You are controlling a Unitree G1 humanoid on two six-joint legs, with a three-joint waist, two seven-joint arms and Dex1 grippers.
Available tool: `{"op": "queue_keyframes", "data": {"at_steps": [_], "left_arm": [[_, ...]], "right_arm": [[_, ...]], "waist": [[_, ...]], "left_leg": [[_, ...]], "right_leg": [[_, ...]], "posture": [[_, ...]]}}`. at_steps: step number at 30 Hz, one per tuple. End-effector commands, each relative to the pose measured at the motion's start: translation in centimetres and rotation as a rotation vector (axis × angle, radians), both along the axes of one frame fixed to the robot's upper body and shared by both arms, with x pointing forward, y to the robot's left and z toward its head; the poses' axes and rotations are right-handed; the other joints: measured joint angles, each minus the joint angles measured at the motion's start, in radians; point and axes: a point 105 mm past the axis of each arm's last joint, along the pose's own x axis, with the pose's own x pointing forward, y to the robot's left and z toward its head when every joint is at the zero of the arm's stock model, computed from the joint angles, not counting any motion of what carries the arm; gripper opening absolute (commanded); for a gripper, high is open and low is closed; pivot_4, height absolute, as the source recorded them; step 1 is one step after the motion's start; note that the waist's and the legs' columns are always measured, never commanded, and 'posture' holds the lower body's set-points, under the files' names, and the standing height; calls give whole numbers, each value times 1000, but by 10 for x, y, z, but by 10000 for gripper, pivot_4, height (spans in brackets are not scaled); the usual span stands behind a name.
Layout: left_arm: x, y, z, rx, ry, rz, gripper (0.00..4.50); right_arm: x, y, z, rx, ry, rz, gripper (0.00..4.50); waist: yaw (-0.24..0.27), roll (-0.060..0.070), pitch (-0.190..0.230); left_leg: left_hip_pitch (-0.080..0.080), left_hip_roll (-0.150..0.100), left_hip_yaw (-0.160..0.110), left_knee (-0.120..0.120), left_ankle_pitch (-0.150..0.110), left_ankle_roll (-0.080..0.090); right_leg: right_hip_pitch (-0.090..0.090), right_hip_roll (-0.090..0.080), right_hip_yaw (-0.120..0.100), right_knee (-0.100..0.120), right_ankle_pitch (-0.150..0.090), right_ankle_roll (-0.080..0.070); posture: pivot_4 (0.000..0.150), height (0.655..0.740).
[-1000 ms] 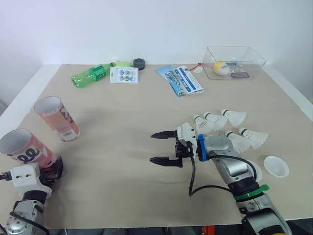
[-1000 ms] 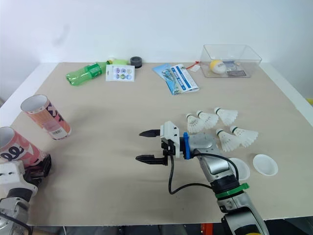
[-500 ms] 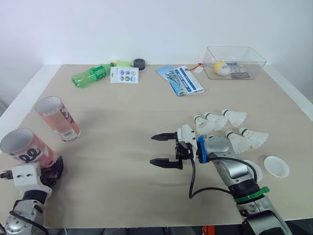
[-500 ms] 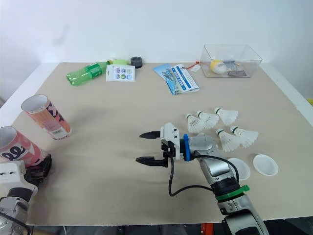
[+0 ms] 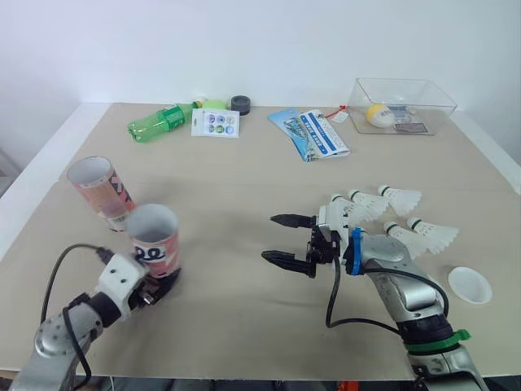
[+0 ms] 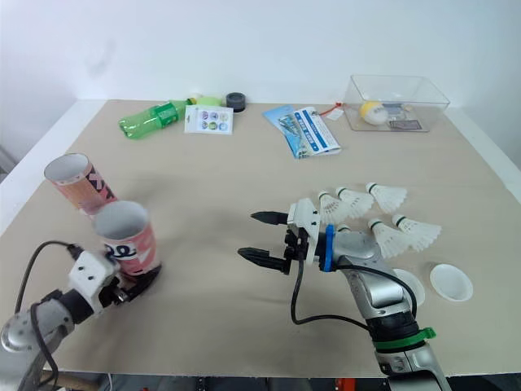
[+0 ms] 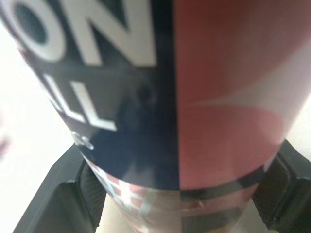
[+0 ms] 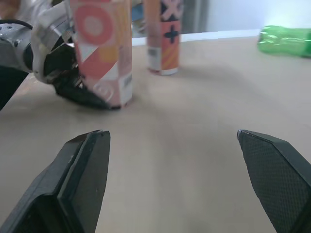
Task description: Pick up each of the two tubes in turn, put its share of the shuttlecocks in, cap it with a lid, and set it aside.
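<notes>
A pink patterned tube (image 5: 155,243) stands upright and open-topped on the table, with my left gripper (image 5: 156,281) shut on its base; the left wrist view has the tube (image 7: 194,97) between both fingers. The second tube (image 5: 99,189) stands upright just behind it to the left. My right gripper (image 5: 281,239) hovers open and empty over the table's middle, pointing at the held tube (image 8: 102,58). Several white shuttlecocks (image 5: 389,210) lie beside my right forearm. One white lid (image 5: 470,285) lies near the right front edge, and another lid (image 6: 409,283) peeks from under my right arm.
Along the back edge lie a green bottle (image 5: 163,124), a sticker card (image 5: 216,122), a black roll (image 5: 240,103), a blue leaflet (image 5: 313,134) and a clear box (image 5: 403,104) holding a yellow ball.
My left arm has carried its tube from the left front corner inward, to a spot in front of the second tube. The camera has shifted; my right gripper stays open in about the same place.
</notes>
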Motion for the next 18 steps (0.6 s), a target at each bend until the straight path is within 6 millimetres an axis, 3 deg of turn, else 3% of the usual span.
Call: {"op": "queue_keyframes", "data": {"at_steps": [1, 7, 11, 15, 18], "left_arm": [[9, -24, 4, 33, 73, -187, 35592], [29, -52, 20, 217, 199, -518, 35592], [44, -61, 30, 382, 253, -640, 35592], [57, -74, 38, 495, 234, -695, 35592], [58, -94, 37, 519, 189, -744, 35592]], "right_arm": [[-4, -8, 14, 25, -49, -62, 45000], [-6, -20, 16, 41, -59, -167, 45000], [-12, -33, 23, 77, -44, -255, 45000], [-27, -55, 29, 88, -27, -356, 45000], [-48, -78, 30, 73, 10, -431, 45000]], "waist": [[5, -1, 1], [3, -2, 2], [6, -3, 4], [15, -1, 5], [19, 4, 6]], "left_leg": [[-1, 1, -1, 0, 0, 0], [-3, 2, -2, 0, -1, 1], [-4, 1, -7, 1, -1, 3], [-8, 0, -12, 1, -2, 4], [-8, 0, -13, 2, -3, 5]], "right_leg": [[-1, 1, 0, 0, 0, 0], [-1, 5, 0, 0, -1, 1], [0, 6, -2, 1, -1, 2], [0, 6, -7, 2, -3, 5], [1, 6, -7, 2, -3, 5]], "posture": [[1500, 7400], [1500, 7400], [1500, 7400], [1500, 7400], [1500, 7400]]}}
